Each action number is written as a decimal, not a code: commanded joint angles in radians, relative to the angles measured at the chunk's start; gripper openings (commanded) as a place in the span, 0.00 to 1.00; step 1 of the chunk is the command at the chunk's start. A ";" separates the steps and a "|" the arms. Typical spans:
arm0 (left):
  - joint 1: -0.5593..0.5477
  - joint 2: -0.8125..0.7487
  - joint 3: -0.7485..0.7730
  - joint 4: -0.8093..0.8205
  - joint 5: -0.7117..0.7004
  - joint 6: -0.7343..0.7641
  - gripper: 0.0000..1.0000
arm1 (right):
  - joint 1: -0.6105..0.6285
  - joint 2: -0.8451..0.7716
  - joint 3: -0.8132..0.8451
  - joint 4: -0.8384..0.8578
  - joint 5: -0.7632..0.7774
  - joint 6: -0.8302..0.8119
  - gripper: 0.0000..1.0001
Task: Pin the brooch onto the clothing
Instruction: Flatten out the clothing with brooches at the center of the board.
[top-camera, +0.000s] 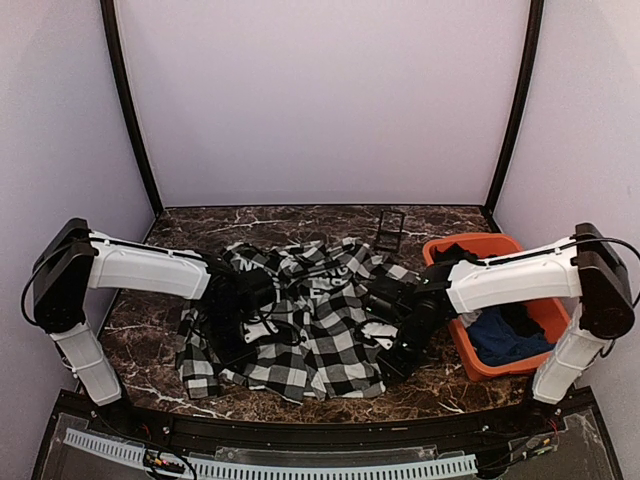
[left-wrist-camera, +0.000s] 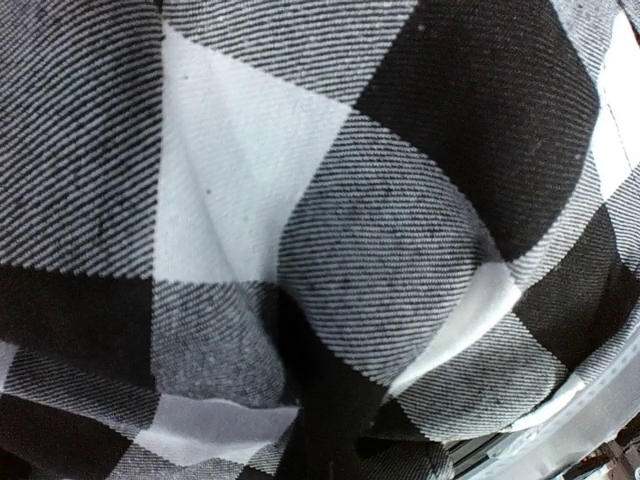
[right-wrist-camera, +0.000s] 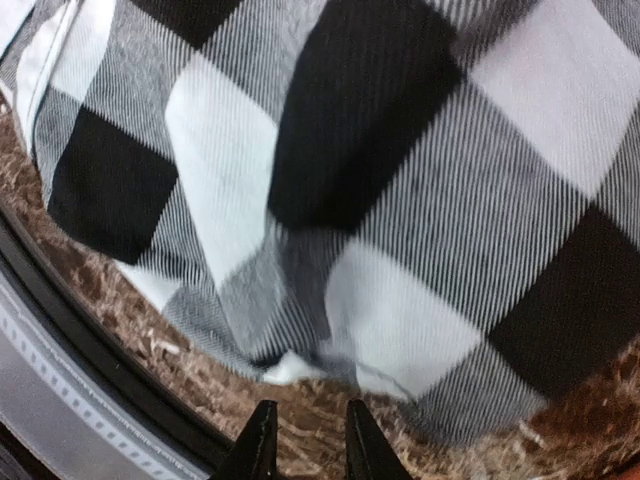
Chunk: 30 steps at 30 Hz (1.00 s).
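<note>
Black-and-white checked flannel, a large long-sleeved shirt (top-camera: 310, 335), lies crumpled across the dark veined marble counter (top-camera: 300, 218) between the two arms. No brooch can be made out in any view, on the cloth, on the counter or in either grasp, so the pinning looks not yet done, and I judge the task to be at an early stage: handling or arranging the fabric.

The left jaws are down on the shirt's left half. The wrist view there is filled with bunched weave, and I cannot tell whether they are parted or closed. The right jaws hover low over bare counter just beside the shirt's near hem, their black tips a narrow gap apart with nothing between them.

Off to the right, an orange plastic basket (top-camera: 478, 243) holds a plain dark blue garment (top-camera: 500, 335), which has no part in this. What is left, as far as I can judge, is finding the brooch, flattening a patch of cloth and fastening it.
</note>
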 joint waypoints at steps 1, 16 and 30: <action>-0.004 0.002 0.065 -0.145 0.023 0.014 0.04 | 0.012 -0.120 0.029 -0.149 -0.037 0.033 0.29; 0.329 -0.119 0.432 0.053 -0.019 -0.141 0.99 | -0.280 0.183 0.712 0.071 0.115 -0.130 0.53; 0.617 0.430 0.864 0.064 0.322 0.041 0.99 | -0.522 0.767 1.393 -0.103 -0.183 -0.236 0.88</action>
